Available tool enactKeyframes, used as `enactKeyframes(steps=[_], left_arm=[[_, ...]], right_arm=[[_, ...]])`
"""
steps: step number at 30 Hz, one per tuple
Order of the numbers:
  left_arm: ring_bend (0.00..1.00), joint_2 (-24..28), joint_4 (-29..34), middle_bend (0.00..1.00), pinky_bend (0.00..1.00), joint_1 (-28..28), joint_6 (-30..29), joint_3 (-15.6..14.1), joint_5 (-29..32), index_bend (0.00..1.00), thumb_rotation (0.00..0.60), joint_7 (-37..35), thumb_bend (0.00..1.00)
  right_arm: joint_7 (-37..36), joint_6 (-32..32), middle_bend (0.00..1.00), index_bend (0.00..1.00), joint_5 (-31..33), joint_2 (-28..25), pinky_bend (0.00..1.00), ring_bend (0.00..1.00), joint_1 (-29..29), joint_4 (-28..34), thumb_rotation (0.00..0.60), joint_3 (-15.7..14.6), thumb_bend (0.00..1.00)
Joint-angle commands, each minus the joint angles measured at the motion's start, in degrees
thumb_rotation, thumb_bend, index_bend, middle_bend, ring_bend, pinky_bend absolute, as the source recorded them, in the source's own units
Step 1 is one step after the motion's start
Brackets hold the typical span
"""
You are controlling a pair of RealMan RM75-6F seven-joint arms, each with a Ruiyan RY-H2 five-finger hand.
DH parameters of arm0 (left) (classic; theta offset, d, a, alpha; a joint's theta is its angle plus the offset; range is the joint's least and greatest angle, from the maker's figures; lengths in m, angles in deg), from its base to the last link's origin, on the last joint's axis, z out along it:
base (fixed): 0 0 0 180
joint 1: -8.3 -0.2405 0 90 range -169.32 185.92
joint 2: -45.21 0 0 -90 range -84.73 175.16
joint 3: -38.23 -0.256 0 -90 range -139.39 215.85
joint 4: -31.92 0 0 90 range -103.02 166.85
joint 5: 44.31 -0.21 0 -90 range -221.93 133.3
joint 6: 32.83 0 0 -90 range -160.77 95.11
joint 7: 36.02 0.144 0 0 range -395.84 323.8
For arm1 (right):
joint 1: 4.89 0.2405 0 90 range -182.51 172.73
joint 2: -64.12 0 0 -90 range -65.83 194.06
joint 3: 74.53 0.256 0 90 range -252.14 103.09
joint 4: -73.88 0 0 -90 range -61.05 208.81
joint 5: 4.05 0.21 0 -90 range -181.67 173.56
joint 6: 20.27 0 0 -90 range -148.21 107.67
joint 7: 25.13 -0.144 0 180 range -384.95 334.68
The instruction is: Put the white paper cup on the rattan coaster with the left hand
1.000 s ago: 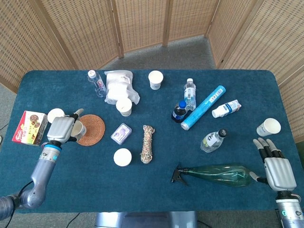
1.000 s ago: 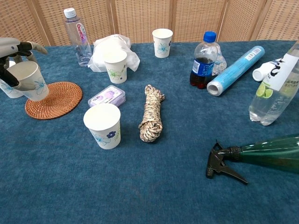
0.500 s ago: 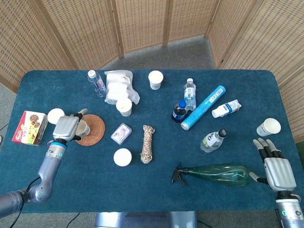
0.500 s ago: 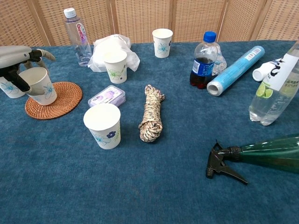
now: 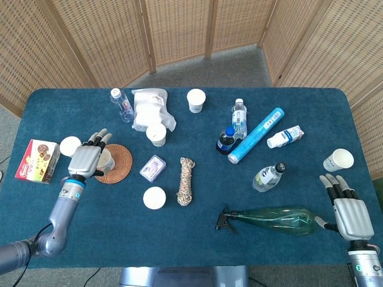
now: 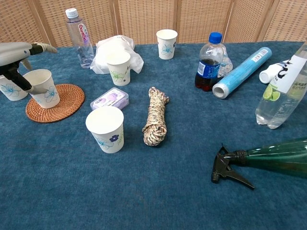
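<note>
Blue-cloth counter, contents as seen.

White paper cup with blue flower print: upright on the round rattan coaster, on its left part, near the counter's left edge. Left hand: fingers spread out above the cup, holding nothing; in the chest view a dark thumb lies against the cup's left rim, contact uncertain. Right hand: head view only, at the counter's right front corner, fingers straight and close together, holding nothing.

Head view only: biscuit box at the left edge; paper cup at the right edge.

Paper cups, six in all: on the coaster; beside it to the left; front centre; before the white plastic bag; at the back edge; right edge.

Bottles, five upright or lying: clear bottle with pink label; dark cola bottle with blue cap; small water bottle; lime-label bottle; white bottle lying. One green spray bottle, lying.

One each: blue foil roll; coil of rope; lilac plastic case.
</note>
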Motion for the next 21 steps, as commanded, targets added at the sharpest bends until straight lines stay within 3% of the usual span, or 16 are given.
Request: enactKeyframes(steps=[1, 6, 12, 21], left_arm=[[0.0, 1.7, 2.0, 0.0, 0.22, -0.7, -1.2, -0.5, -1.2, 0.0, 0.6, -0.1, 0.29], [0.0, 6.6, 9.0, 0.0, 0.11, -2.8, -3.8, -1.8, -2.8, 0.0, 0.6, 0.4, 0.29], [0.0, 14.1, 18.3, 0.0, 0.01, -6.7, -8.6, -5.2, -9.8, 0.0, 0.6, -0.1, 0.29], [0.0, 22.8, 24.2, 0.0, 0.0, -15.5, -17.9, -12.5, -22.0, 0.0, 0.6, -2.7, 0.29]], right_arm=[[0.0, 0.1, 0.01, 0.08, -0.1, 0.0, 0.24, 0.05, 0.0, 0.1, 0.6, 0.0, 0.0], [0.1, 0.3, 0.01, 0.08, -0.1, -0.1, 0.24, 0.05, -0.1, 0.3, 0.6, 0.0, 0.0], [0.6, 0.4, 0.01, 0.08, -0.4, -0.1, 0.24, 0.05, -0.1, 0.5, 0.6, -0.1, 0.0], [1.2, 0.8, 0.01, 0.08, -0.8, -0.1, 0.24, 0.05, 0.0, 1.4, 0.6, 0.0, 0.0]])
